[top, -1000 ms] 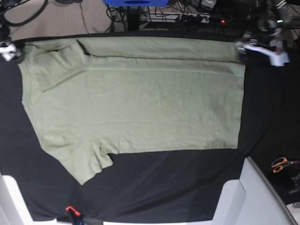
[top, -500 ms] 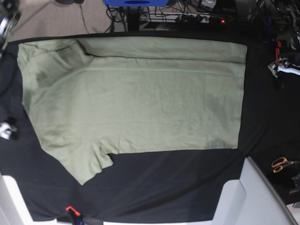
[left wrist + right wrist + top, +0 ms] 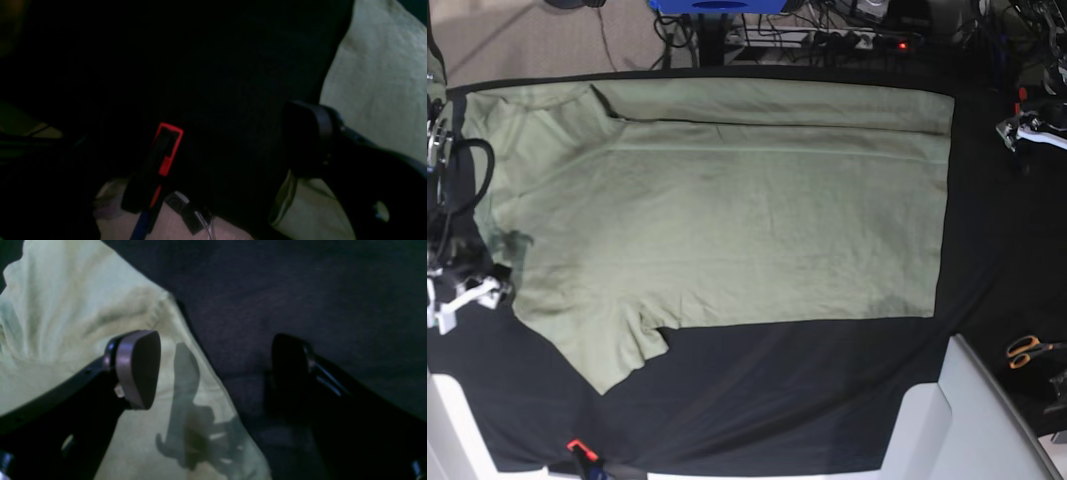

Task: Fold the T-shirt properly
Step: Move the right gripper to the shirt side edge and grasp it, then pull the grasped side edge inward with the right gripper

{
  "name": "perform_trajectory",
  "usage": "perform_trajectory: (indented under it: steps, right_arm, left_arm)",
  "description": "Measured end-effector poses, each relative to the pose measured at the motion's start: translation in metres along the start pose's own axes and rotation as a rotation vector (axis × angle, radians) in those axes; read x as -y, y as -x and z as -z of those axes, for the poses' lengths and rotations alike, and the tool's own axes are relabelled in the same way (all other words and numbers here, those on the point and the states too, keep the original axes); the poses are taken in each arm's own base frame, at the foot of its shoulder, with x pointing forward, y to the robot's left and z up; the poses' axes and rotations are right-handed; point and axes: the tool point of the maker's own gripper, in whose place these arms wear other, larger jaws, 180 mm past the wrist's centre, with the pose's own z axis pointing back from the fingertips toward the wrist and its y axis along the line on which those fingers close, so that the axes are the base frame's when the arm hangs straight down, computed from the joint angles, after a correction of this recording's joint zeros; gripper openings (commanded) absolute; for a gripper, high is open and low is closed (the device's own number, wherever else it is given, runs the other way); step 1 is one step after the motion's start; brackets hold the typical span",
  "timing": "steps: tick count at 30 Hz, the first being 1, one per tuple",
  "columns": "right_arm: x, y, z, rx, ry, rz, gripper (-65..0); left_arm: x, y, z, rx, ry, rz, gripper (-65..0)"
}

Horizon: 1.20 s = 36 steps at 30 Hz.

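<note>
The pale green T-shirt lies flat on the black tablecloth, hem to the right, with its far long edge folded over. One sleeve sticks out at the front left. My right gripper is open at the shirt's left edge. In the right wrist view one finger is over the shirt and the other over black cloth. My left gripper hovers off the shirt by the far right corner. In its wrist view both fingers show, set wide, beside the shirt.
Orange-handled scissors lie at the right edge. A white housing stands at the front right. A red and black clamp grips the front edge, and another shows in the left wrist view. Cables lie beyond the far edge.
Both grippers moved away from the shirt's far corners. My right gripper moved down to the shirt's left edge near the sleeve. My left gripper pulled away to the right.
</note>
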Motion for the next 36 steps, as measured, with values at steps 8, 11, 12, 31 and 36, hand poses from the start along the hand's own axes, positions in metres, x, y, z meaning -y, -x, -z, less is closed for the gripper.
perform_trajectory:
  steps: [8, 11, 12, 31, 36]
  right_arm:
    - [-0.014, 0.019, 0.007, -0.022, -0.021, -0.019, -16.4]
    - [-0.015, 0.022, 0.007, -0.034, -0.018, -0.032, -27.2]
    - [-0.015, 0.023, 0.008, -0.035, -0.019, -0.032, -34.1]
    - [-0.045, 0.03, -0.016, -0.099, -0.074, -0.218, -65.0]
    - [-0.04, 0.025, -0.044, -0.099, -0.044, -0.179, -65.0]
  left_arm:
    - [0.0, 0.002, 0.0, -0.005, 0.0, -0.004, -1.8]
    - [0.0, 0.002, 0.0, -0.004, 0.0, -0.004, -1.8]
    - [0.0, 0.002, 0.0, -0.004, -0.001, -0.004, -1.8]
    - [0.005, 0.01, -0.001, -0.014, 0.005, -0.021, -1.8]
    - [0.004, 0.009, 0.0, -0.013, 0.003, -0.017, -1.8]
